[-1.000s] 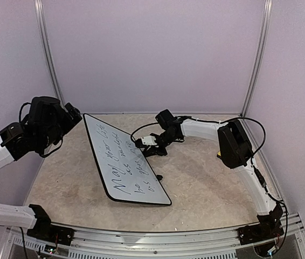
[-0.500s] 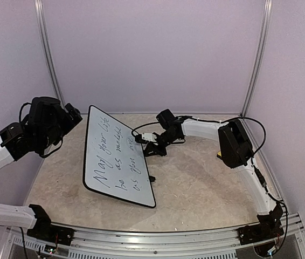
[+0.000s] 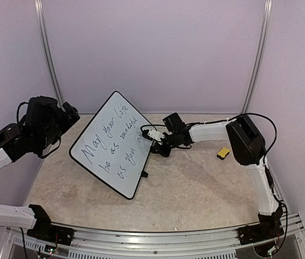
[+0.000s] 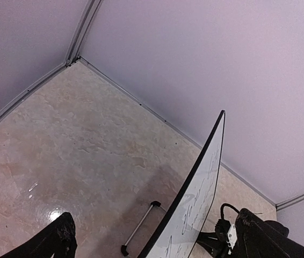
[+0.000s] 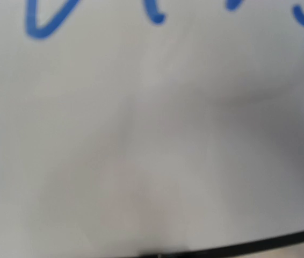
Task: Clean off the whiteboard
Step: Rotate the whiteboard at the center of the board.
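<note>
The whiteboard (image 3: 126, 181) is held tilted up from the tabletop (image 3: 195, 186) at centre-left, with its lower corner apparently resting on the surface. Its right edge is clamped between the closed fingers of the right gripper (image 3: 150, 135), while the left gripper (image 3: 70, 115) is poised near the board's upper-left edge, fingers spread wide and nothing between them. No erasing is judged to have been done: all 3 lines of handwriting (image 3: 107, 141) are intact and the yellow sponge (image 3: 223, 153) is seen lying well apart to the right, so the whole wiping job remains.
</note>
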Controlling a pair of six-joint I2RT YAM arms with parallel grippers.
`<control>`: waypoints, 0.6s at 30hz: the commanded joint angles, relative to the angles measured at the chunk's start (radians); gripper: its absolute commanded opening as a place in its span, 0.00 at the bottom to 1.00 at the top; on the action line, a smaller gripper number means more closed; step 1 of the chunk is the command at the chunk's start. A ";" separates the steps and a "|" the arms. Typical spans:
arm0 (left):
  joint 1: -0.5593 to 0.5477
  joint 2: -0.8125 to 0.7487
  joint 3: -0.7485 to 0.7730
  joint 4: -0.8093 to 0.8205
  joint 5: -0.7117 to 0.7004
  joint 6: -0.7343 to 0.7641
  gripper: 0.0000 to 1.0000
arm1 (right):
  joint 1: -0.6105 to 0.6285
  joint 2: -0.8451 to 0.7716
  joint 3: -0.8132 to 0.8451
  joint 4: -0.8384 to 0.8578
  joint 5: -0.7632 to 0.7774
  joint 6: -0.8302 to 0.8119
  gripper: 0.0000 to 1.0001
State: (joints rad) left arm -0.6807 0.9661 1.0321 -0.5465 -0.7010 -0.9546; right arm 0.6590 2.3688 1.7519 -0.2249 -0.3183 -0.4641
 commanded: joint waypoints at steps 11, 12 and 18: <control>-0.006 -0.029 -0.003 0.053 -0.046 0.060 0.99 | -0.067 -0.080 -0.281 -0.034 0.431 0.401 0.00; -0.006 -0.030 -0.004 0.054 -0.049 0.060 0.99 | -0.068 -0.080 -0.289 -0.035 0.452 0.422 0.00; -0.007 -0.044 -0.008 0.063 -0.060 0.075 0.99 | -0.068 -0.136 -0.405 0.026 0.513 0.569 0.00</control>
State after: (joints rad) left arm -0.6815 0.9409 1.0321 -0.5056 -0.7410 -0.9077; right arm 0.6563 2.2189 1.4746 -0.0639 -0.0341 -0.0612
